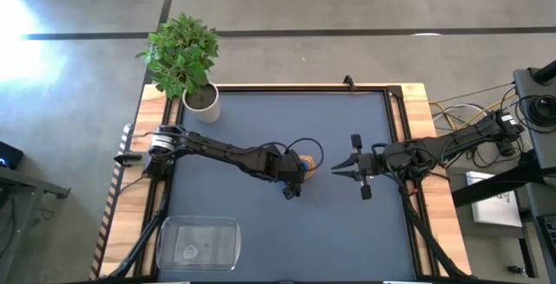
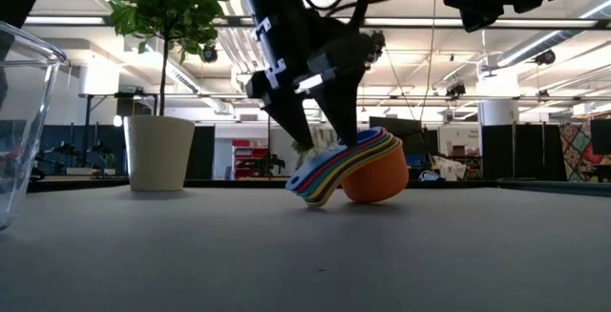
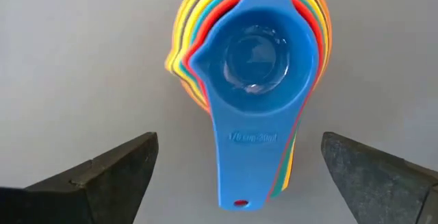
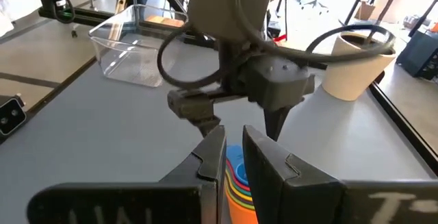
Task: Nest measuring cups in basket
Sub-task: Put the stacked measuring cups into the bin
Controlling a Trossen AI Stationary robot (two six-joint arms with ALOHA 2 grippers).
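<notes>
The measuring cups [image 1: 307,162] sit nested in one stack at the table's middle, blue on top [image 3: 253,53] and orange at the bottom [image 2: 374,183]. The stack is tilted, resting on the orange bowl and the fanned handle ends [image 2: 313,190]. My left gripper [image 1: 300,168] is over it, pointing down and open, with a finger on either side of the handles [image 3: 239,176] and a gap on both sides. My right gripper [image 1: 335,169] hangs shut just right of the stack, raised off the table. The clear basket [image 1: 163,242] stands at the near left.
A white pot [image 1: 201,100] with a green plant stands at the table's far left corner. The basket's wall [image 2: 24,112] shows close by in the low view. The dark mat between the stack and the basket is bare. Cables run off the table's right edge.
</notes>
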